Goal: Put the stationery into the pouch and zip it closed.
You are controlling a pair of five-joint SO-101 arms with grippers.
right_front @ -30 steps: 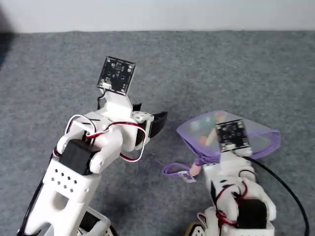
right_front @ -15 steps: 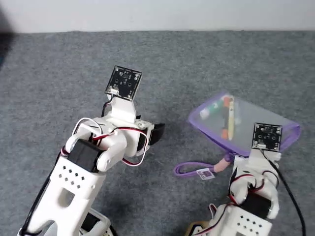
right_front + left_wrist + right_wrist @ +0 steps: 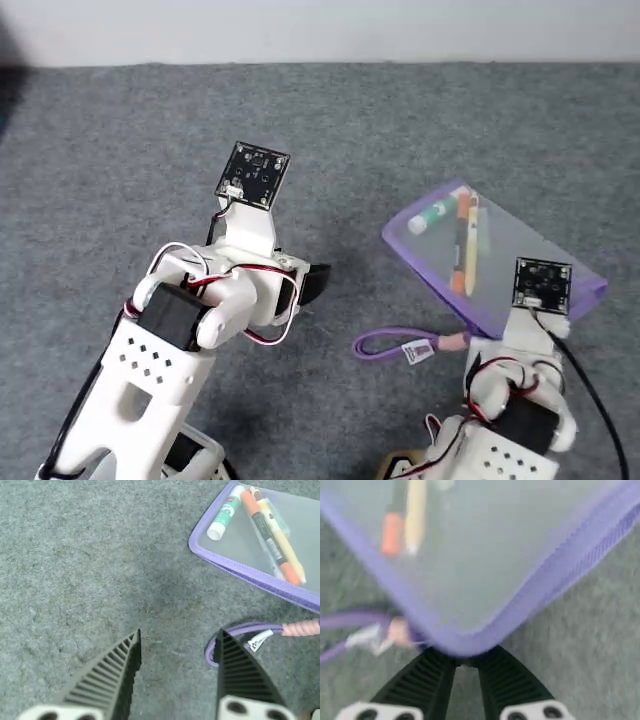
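The clear pouch (image 3: 522,246) with purple trim lies flat on the grey carpet at the right. Inside it are a glue stick (image 3: 432,213), an orange pen (image 3: 460,245) and a yellow pencil (image 3: 471,250). My right gripper (image 3: 463,659) is shut on the pouch's near corner (image 3: 465,647), under the wrist camera. A purple strap (image 3: 390,342) with a white tag (image 3: 417,350) trails left from that corner. My left gripper (image 3: 179,636) hangs open over bare carpet, left of the pouch (image 3: 240,571) and apart from it, with the strap (image 3: 235,630) beside one finger.
Grey carpet covers the whole table up to a pale wall (image 3: 320,30) at the back. The left arm's body (image 3: 180,330) takes up the lower left, the right arm's base (image 3: 510,430) the lower right.
The right arm drew back toward the near edge, dragging the pouch right and laying it flat. The left gripper shifted slightly down and toward the near edge.
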